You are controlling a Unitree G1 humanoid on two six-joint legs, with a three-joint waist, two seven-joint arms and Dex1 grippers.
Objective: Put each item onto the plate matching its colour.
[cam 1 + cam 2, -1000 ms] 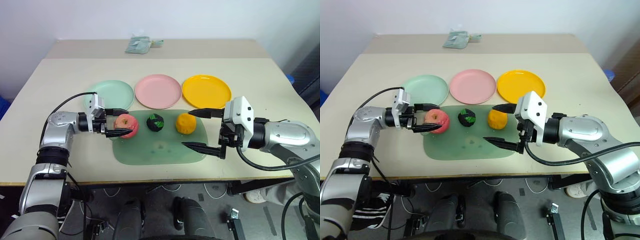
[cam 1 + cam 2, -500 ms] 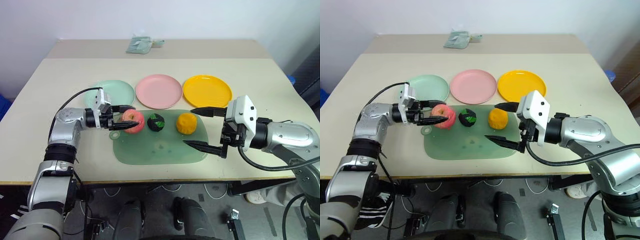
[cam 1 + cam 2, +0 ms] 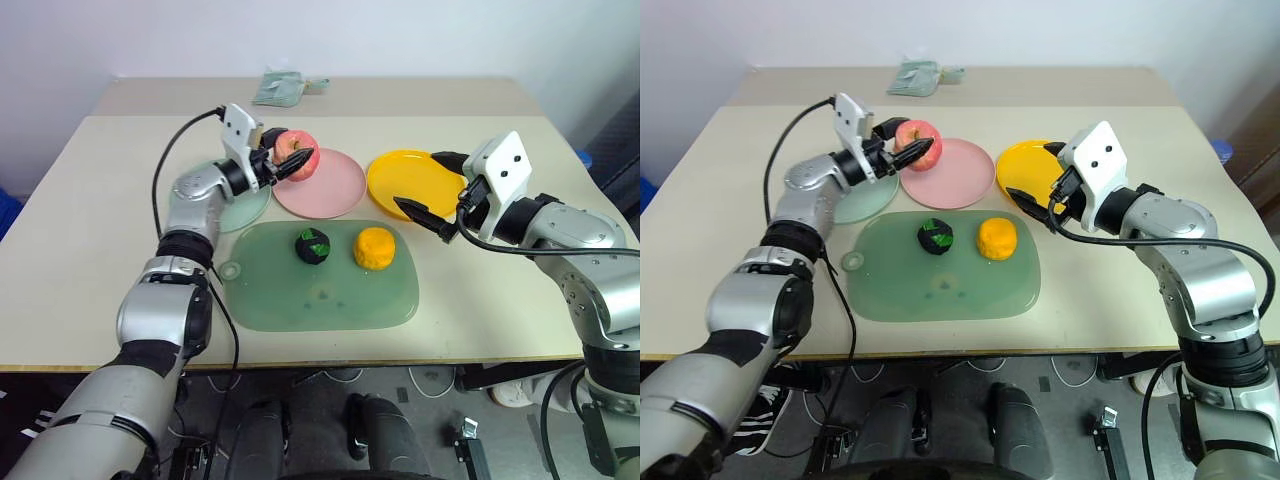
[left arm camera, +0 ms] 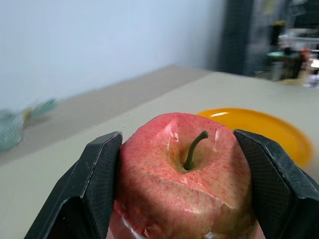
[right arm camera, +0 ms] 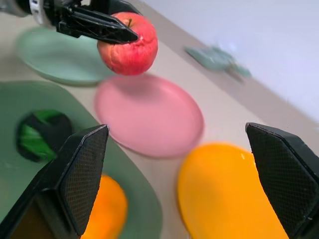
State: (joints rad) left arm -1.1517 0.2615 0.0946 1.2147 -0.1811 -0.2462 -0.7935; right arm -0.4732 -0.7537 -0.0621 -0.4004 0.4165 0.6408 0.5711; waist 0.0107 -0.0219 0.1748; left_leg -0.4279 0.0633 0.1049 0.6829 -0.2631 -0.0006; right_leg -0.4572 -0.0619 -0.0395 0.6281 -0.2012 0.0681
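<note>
The left gripper (image 3: 283,160) is clamped on the pink-red apple (image 3: 297,155), held in the air over the near-left edge of the pink plate (image 3: 325,185). To do this step well, I would carry it toward the plate's middle, lower until it rests, then part the fingers so it cannot roll off. The right gripper (image 3: 428,190) hangs with its fingers wide apart and empty above the yellow plate (image 3: 400,175). The dark ball (image 3: 311,246) and the orange fruit (image 3: 373,247) sit on the green mat (image 3: 320,295). The mint plate (image 3: 250,208) lies leftmost. The beige surface (image 3: 90,230) meets a pale wall, with a small crumpled packet (image 3: 277,89) at its far edge.
</note>
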